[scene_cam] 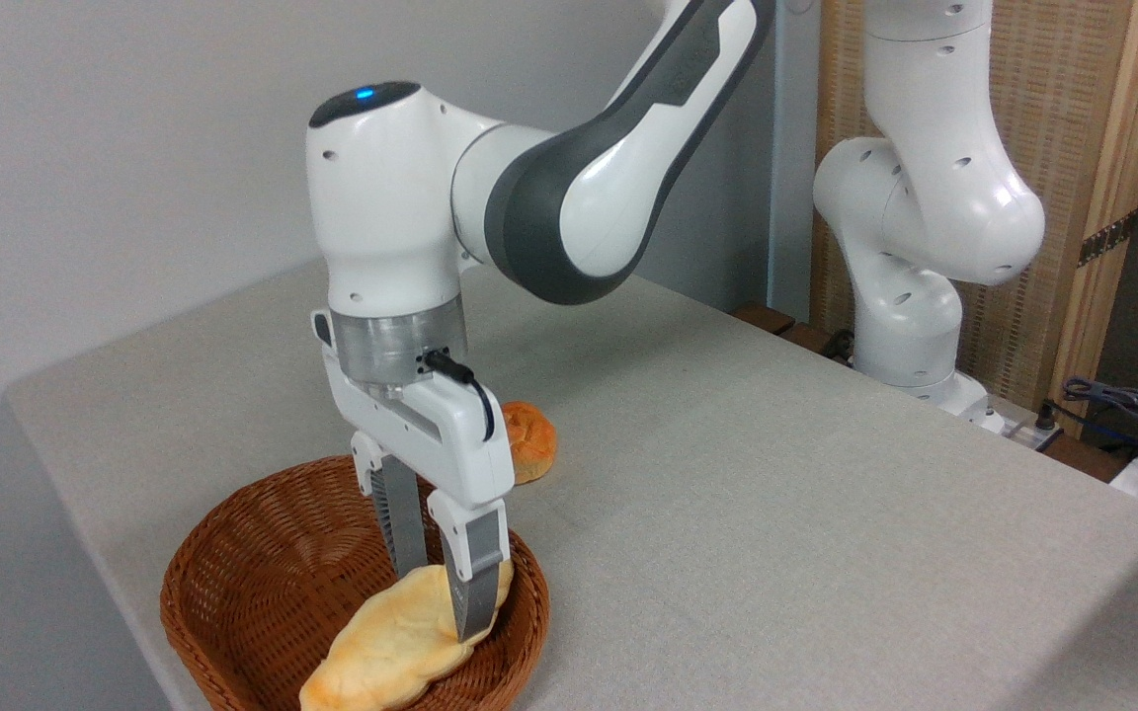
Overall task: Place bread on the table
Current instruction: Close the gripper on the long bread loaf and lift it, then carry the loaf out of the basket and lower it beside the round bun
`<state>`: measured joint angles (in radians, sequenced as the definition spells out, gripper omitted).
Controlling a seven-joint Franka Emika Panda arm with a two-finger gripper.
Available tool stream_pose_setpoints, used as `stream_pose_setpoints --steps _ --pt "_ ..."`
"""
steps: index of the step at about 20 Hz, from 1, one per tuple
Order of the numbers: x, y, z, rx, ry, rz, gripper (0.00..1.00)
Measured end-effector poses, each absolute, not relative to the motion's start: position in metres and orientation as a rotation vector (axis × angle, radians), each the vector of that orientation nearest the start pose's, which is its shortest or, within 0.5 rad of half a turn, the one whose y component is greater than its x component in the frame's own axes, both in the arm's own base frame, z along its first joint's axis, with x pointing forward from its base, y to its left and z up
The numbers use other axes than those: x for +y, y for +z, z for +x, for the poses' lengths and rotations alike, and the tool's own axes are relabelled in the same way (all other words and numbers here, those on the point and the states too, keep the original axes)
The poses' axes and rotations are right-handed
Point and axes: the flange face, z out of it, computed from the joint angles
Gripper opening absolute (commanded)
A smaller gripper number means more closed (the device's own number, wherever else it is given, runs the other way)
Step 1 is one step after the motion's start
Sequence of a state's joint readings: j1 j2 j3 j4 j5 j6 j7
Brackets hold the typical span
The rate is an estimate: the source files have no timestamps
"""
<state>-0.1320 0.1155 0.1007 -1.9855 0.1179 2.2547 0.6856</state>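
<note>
A long pale-golden bread (386, 647) lies tilted in the brown wicker basket (253, 563), its lower end at the picture's bottom edge. My gripper (441, 600) points straight down over the loaf's upper end. One finger stands behind the loaf and the other in front of it, so the fingers straddle it and are wide open. The loaf still rests in the basket. The grey cloth table (776, 494) spreads to the right.
A small round orange-brown bun (529, 439) sits on the table just behind the gripper body. The robot's white base (910, 326) stands at the table's far right edge, with cables and a bamboo screen beyond.
</note>
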Motion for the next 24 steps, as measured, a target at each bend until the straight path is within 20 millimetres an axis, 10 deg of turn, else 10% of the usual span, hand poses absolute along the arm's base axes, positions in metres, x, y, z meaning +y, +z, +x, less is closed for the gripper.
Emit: stream_pose_setpoints --steps 2,3,18,24 --pt "-0.018 0.415 0.598 1.146 -0.181 -2.750 0.15" --pt "-0.018 0.413 0.599 1.147 -0.183 -2.749 0.12" --pt "-0.017 0.434 0.602 1.200 -0.264 -2.719 0.00" --pt "-0.019 0.515 0.603 1.048 -0.600 -2.868 0.05"
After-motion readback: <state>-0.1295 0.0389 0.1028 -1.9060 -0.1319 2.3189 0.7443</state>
